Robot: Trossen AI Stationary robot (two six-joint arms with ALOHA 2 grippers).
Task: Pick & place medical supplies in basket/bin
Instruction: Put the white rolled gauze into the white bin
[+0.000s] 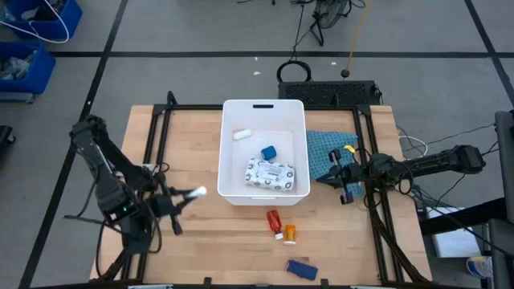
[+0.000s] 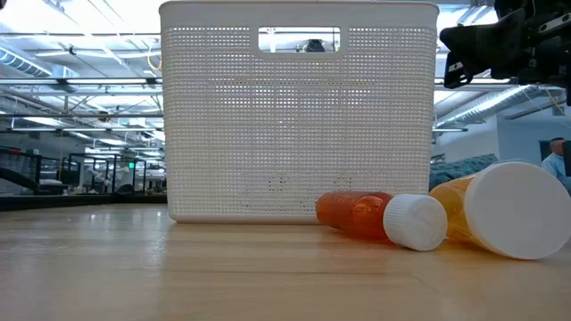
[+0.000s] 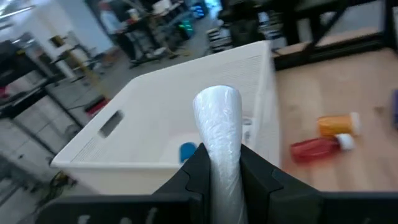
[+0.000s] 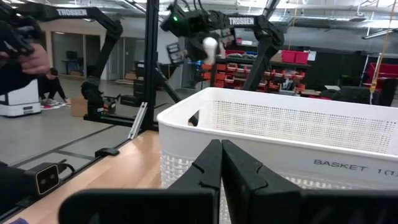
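- Tube point(image 3: 219, 140), white, clamped between fingers of left gripper point(image 1: 183, 197), held off the table just beside the basket's point(image 1: 227, 152) left wall; basket lies to the right of it
- Tube's long axis runs along the fingers, free end pointing twd basket
- Left arm nearer; judged next move: carry over rim, drop
- Right gripper point(image 1: 337, 178) waits by basket's right side over teal cloth point(image 1: 325, 148); fingers pressed together, empty
- Inside already: packet point(image 1: 273, 172), blue cube point(image 1: 269, 151), small tube point(image 1: 242, 134)
- Still on table: red bottle point(image 1: 274, 220), orange bottle point(image 1: 288, 233), dark blue piece point(image 1: 300, 269)
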